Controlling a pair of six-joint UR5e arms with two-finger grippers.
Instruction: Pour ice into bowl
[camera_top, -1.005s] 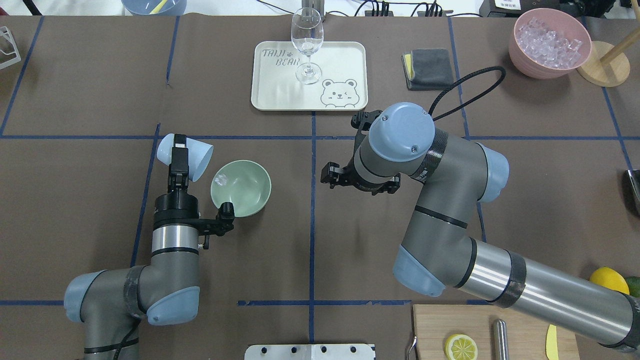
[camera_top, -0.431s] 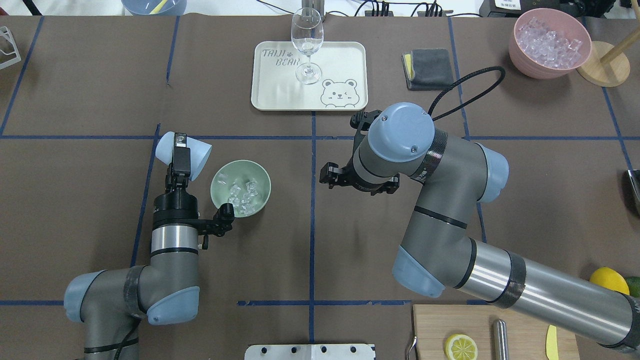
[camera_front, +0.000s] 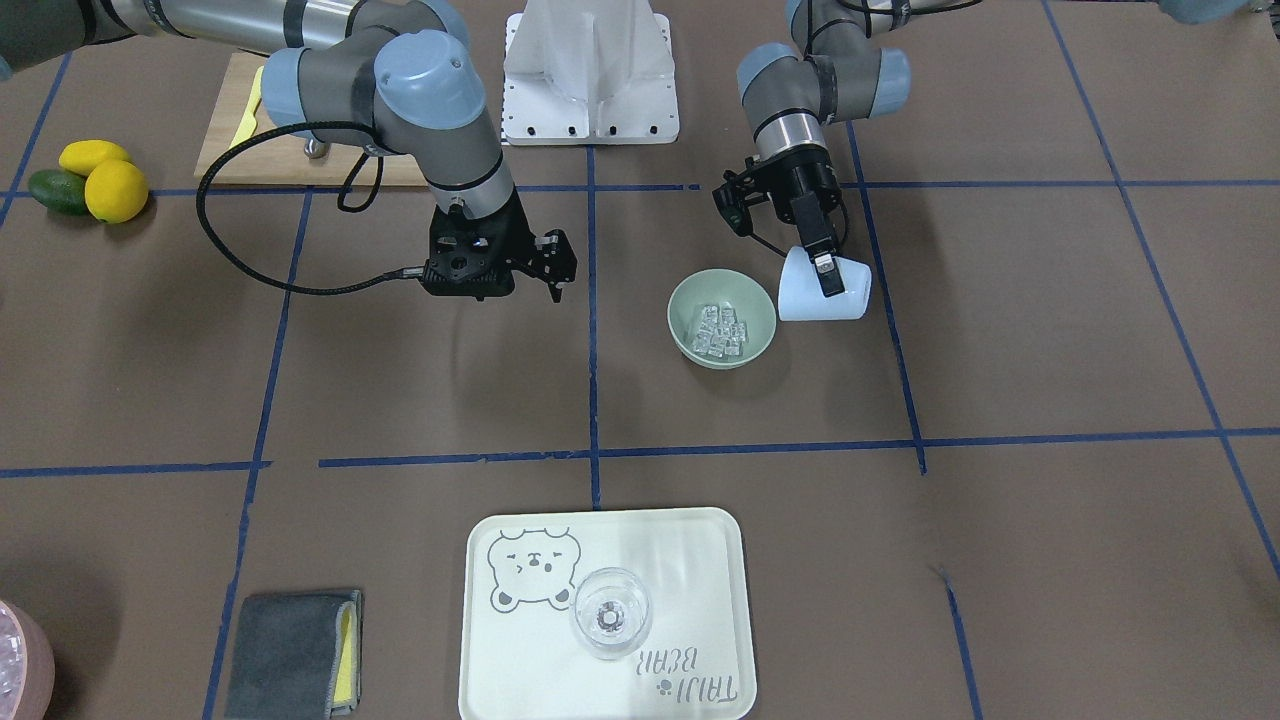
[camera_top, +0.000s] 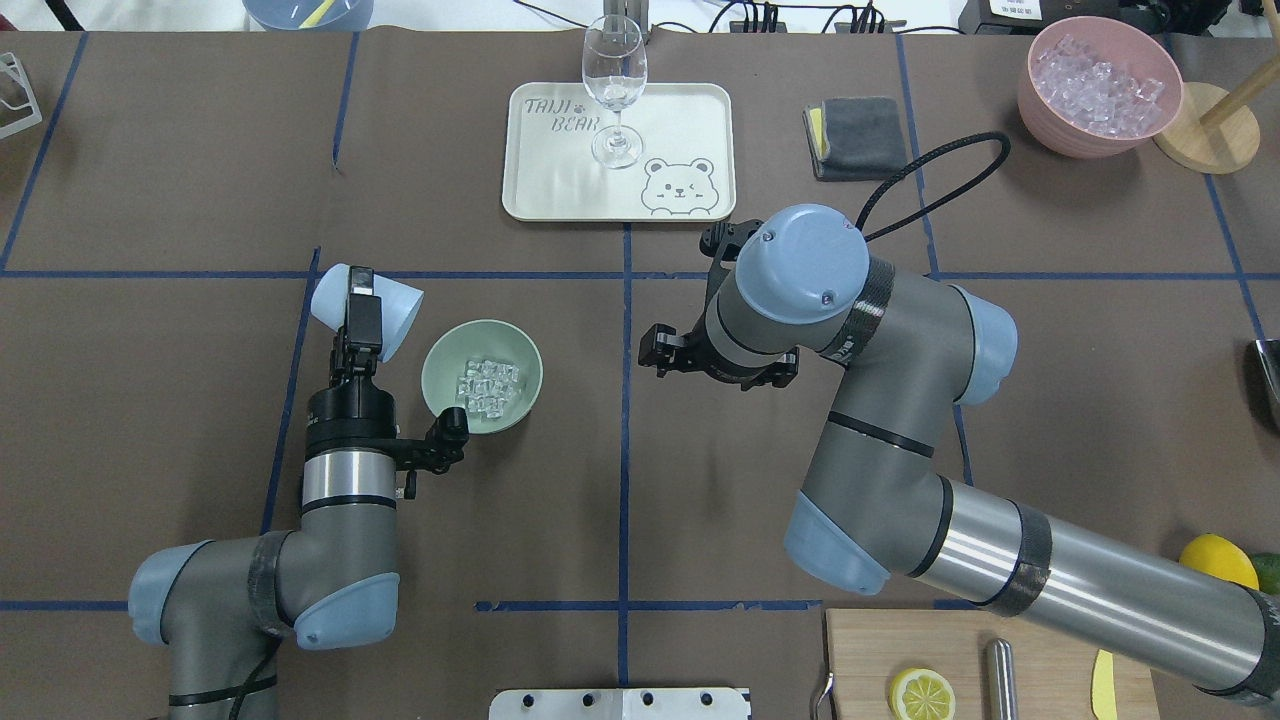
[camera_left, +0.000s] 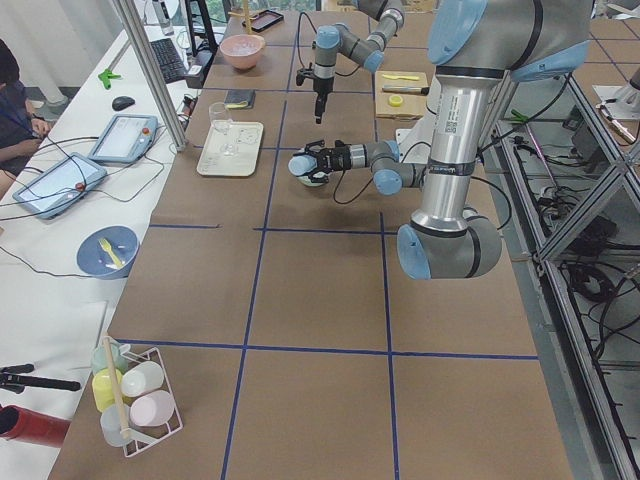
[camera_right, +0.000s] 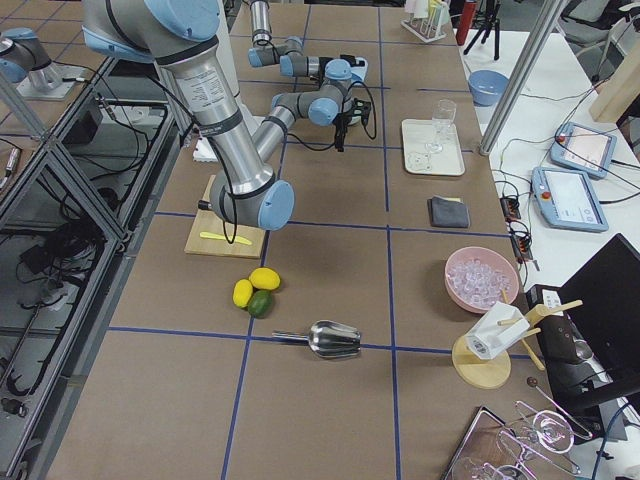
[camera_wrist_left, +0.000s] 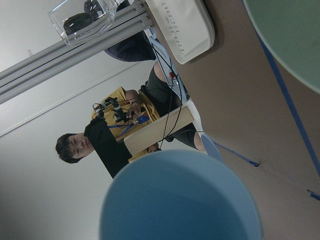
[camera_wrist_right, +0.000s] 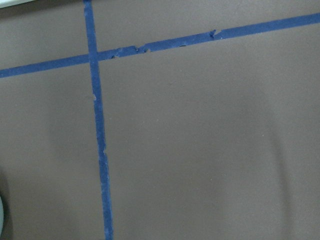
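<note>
The pale green bowl stands left of the table's middle, with a small heap of clear ice cubes in it. It also shows in the front-facing view with the ice. My left gripper is shut on a light blue cup, held tipped on its side just left of the bowl, mouth toward it. The cup fills the lower left wrist view. My right gripper hovers over bare table right of the bowl, pointing down. It is open.
A cream tray with a clear stemmed glass sits at the far middle. A pink container of ice and a grey cloth are far right. A cutting board and lemons lie near right.
A second ago a single cube was dropping into the bowl. Now several cubes lie settled in it. The cup has hardly moved. The right arm has not moved.
</note>
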